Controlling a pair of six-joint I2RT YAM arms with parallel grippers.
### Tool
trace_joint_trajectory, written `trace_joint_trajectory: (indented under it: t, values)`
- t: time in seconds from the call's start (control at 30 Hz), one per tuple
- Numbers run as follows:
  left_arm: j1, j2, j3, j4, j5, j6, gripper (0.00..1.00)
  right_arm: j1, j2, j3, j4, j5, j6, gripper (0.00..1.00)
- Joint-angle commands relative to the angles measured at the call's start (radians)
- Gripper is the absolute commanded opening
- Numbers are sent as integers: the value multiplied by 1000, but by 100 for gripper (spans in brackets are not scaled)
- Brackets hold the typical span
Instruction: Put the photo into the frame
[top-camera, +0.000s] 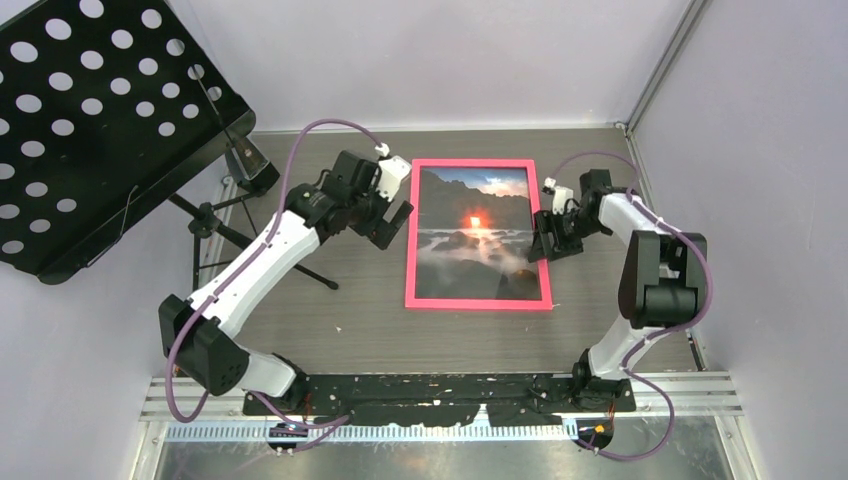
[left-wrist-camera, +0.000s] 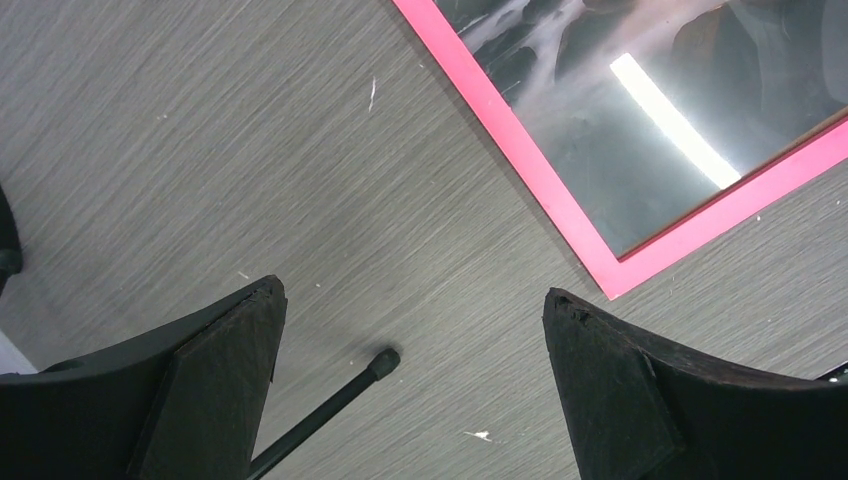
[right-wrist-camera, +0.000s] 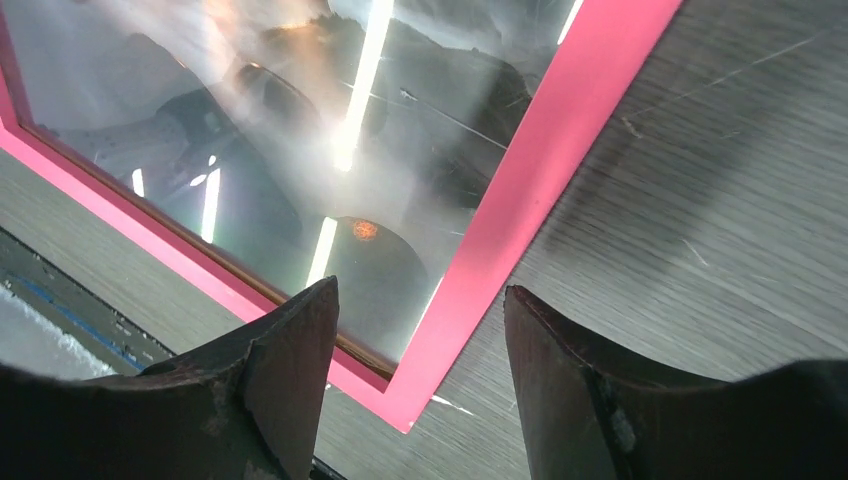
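The pink frame (top-camera: 479, 302) lies flat in the middle of the table, face up, with the sunset photo (top-camera: 474, 235) showing inside its border. My left gripper (top-camera: 392, 218) is open and empty just left of the frame's left edge. In the left wrist view the gripper (left-wrist-camera: 412, 300) hangs over bare table, with a frame corner (left-wrist-camera: 620, 275) and glossy photo (left-wrist-camera: 640, 110) to the upper right. My right gripper (top-camera: 545, 240) is open and empty at the frame's right edge. In the right wrist view the gripper (right-wrist-camera: 420, 300) straddles the frame's corner (right-wrist-camera: 420, 395), with the photo (right-wrist-camera: 300, 130) behind.
A black perforated music stand (top-camera: 90, 120) stands at the far left; its legs (top-camera: 300, 265) reach onto the table near my left arm, and one foot (left-wrist-camera: 382, 364) shows between the left fingers. Purple walls close in the back and sides.
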Motion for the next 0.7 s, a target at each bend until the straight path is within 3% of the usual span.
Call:
trace_joint_trajectory:
  t: [0.0, 0.23, 0.43, 0.67]
  values:
    - [18, -44, -21, 58, 6, -35, 99, 4, -141, 6, 27, 19, 32, 69]
    - [76, -87, -94, 135, 37, -83, 99, 4, -339, -29, 166, 103, 72, 77]
    - [118, -172, -227, 297, 31, -110, 99, 4, -560, -117, 296, 252, 77, 82]
    - [153, -269, -332, 406, 12, -122, 99, 4, -776, -183, 321, 356, 81, 94]
